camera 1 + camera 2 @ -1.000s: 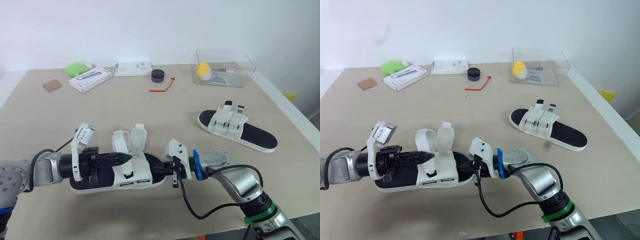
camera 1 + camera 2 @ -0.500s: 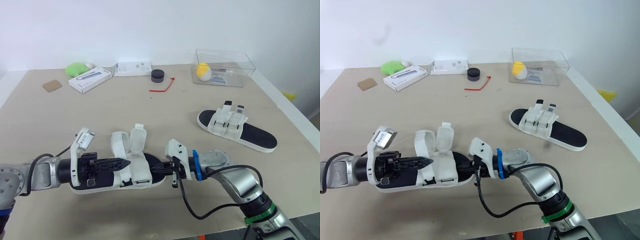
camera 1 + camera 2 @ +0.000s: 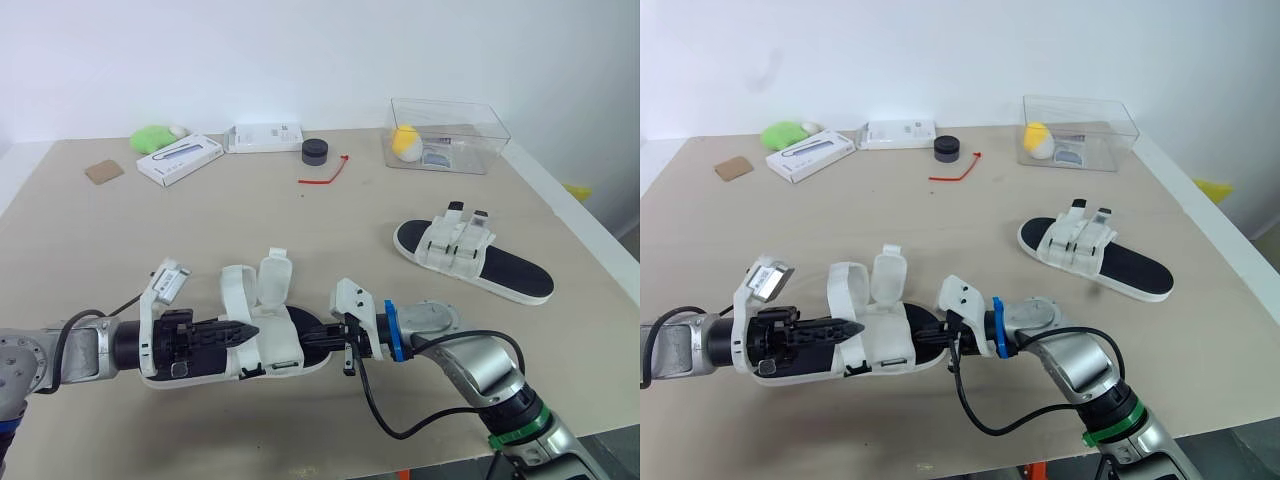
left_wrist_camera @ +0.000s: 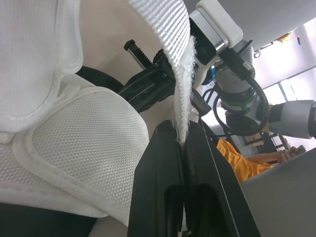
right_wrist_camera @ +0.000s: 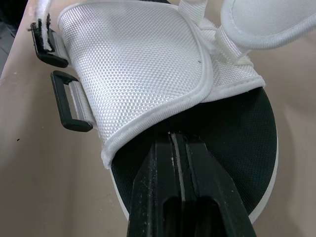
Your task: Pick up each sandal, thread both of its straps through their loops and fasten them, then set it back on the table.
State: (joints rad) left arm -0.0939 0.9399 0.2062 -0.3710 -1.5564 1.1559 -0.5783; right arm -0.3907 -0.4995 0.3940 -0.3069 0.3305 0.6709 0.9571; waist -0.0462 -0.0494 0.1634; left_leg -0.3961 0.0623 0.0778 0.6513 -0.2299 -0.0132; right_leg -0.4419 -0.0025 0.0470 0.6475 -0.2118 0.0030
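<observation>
The near sandal (image 3: 290,335), black sole with a white mesh upper, lies at the table's front with one strap standing up undone and the other bent over to its black loop. My left gripper (image 3: 248,331) reaches in from the left over the sole, shut on a white strap (image 4: 170,34). From the right, my right gripper (image 3: 318,338) is shut empty on top of the sandal's sole. Two black loops (image 5: 71,106) hang at the upper's side. A second sandal (image 3: 475,255) lies to the right with its straps laid across.
A clear box (image 3: 447,135) holding a yellow object stands at the back right. A red tie (image 3: 326,172), a black round lid (image 3: 316,151), two white boxes (image 3: 180,158), a green object (image 3: 155,137) and a brown card (image 3: 104,171) lie along the back.
My left gripper has come down lower over the sandal's sole and drawn back slightly left. The right gripper and the far sandal have not moved.
</observation>
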